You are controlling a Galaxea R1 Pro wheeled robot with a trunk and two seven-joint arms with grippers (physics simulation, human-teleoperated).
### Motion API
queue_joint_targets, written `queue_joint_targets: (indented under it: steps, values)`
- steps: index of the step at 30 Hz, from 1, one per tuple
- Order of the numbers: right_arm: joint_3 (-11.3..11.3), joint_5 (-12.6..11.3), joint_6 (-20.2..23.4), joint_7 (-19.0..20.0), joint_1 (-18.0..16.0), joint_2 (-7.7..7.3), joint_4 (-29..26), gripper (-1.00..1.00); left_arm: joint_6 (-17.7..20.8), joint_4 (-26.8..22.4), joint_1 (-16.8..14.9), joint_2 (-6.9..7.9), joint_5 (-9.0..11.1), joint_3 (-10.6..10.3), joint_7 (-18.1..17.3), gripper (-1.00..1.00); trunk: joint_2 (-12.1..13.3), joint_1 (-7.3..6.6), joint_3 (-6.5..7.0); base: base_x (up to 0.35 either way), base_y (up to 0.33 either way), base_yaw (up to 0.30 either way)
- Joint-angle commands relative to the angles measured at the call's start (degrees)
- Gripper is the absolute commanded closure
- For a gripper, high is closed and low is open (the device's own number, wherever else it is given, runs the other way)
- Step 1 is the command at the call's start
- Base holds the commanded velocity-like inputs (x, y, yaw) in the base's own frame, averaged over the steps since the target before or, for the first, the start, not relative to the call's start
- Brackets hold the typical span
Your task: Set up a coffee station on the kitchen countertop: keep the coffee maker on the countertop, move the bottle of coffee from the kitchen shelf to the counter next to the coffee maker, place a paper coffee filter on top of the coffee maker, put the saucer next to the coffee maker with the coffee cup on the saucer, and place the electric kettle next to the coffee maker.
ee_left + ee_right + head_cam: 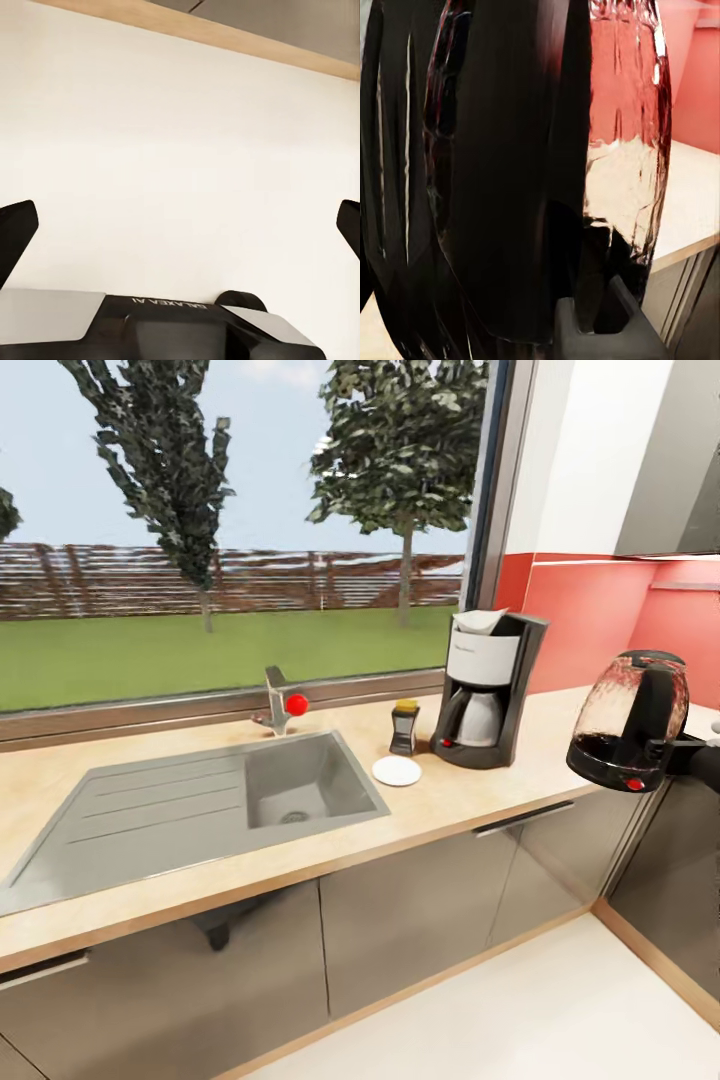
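Right gripper clamps the electric kettle by its handle, airborne at three o'clock of the coffee maker; left gripper gapes wide, empty.

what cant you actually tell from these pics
- Right tool: in the right wrist view the electric kettle hides the fingers; in the head view the arm is cut off by the edge.
- Coffee cup: not identifiable; the saucer lies bare.
- Bottle of coffee: label too small to read.
- Left tool: both fingertips are partly cropped at the frame edges.
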Motion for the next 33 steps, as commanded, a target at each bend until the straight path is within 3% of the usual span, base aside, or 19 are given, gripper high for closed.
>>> queue_joint_targets:
  steps: [1,27,33]
  values:
    - [-0.1,0.4,0.1,0.6,-0.1,0.01,-0.1,1.00,-0.4,0.1,0.0,0.02,0.2,-0.3,-0.1,-1.00,0.0,0.01,-0.06,0.129,-0.280,0.000]
    - [-0.1,0.4,0.1,0.6,-0.1,0.01,-0.1,1.00,-0.4,0.0,0.0,0.02,0.2,-0.3,-0.1,-1.00,0.0,0.01,-0.06,0.019,-0.299,0.000]
    - [-0.1,0.4,0.1,0.6,-0.1,0.01,-0.1,1.00,-0.4,0.0,-0.1,0.02,0.2,-0.3,-0.1,-1.00,0.0,0.01,-0.06,0.000,-0.119,0.179]
